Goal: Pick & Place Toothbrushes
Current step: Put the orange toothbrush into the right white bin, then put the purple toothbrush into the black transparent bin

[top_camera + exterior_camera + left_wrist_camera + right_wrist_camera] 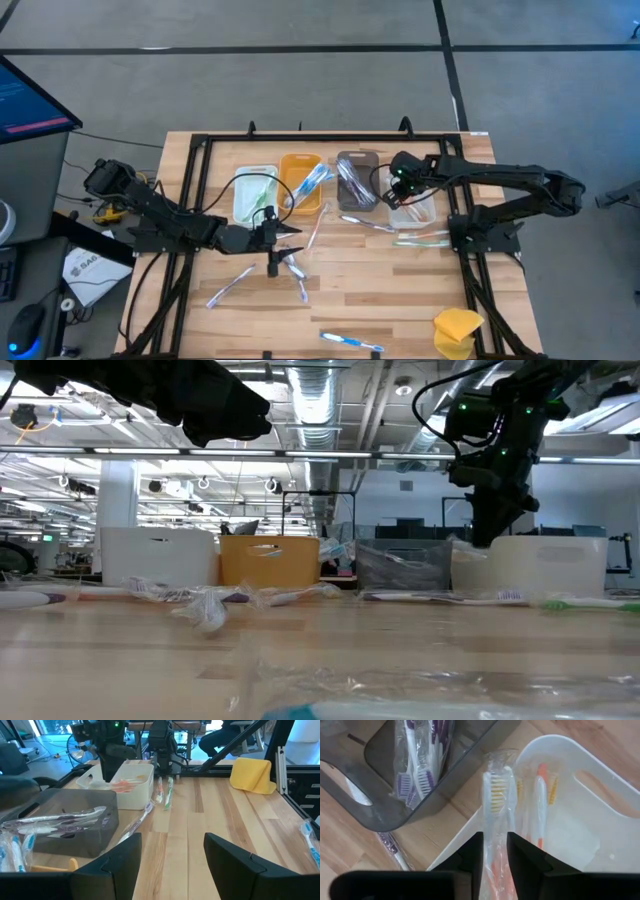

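The wrapped toothbrush runs down between the right claw's two dark fingers, so its handle end is hidden behind them. The grey bin is cut off at the picture's edge, and so is the white bin. In the low view, something clear and crinkly sits very close to the camera and is too blurry to name. Seen from above, the wrapped brushes under the left claw have white handles.
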Controlling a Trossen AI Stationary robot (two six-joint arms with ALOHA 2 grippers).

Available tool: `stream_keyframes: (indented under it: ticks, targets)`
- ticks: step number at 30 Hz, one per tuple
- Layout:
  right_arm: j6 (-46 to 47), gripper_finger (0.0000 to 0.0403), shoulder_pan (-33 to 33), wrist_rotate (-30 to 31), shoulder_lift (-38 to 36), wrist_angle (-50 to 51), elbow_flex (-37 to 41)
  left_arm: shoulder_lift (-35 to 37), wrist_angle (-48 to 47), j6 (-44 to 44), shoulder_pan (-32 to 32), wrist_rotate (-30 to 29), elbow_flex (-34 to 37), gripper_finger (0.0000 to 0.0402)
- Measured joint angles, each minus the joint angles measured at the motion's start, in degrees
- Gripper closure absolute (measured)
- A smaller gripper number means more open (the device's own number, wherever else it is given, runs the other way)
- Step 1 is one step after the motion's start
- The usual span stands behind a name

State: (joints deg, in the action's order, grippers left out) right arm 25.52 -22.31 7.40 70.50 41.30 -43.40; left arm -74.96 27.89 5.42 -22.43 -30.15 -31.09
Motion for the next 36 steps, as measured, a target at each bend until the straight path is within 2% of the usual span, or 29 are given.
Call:
stream_keyframes:
  ticks: [5, 36]
  targets:
    - [1.96, 0.0306, -0.76, 0.15, 0.0, -0.39, -0.02, 0.0, -0.01, 0.01, -0.01, 0.0, 0.0, 0.0192]
    - [1.51, 0.031, -0.61, 0.07, -0.02, 0.42, -0.02, 0.0, 0.0, 0.03, 0.0, 0.0, 0.0, 0.0192]
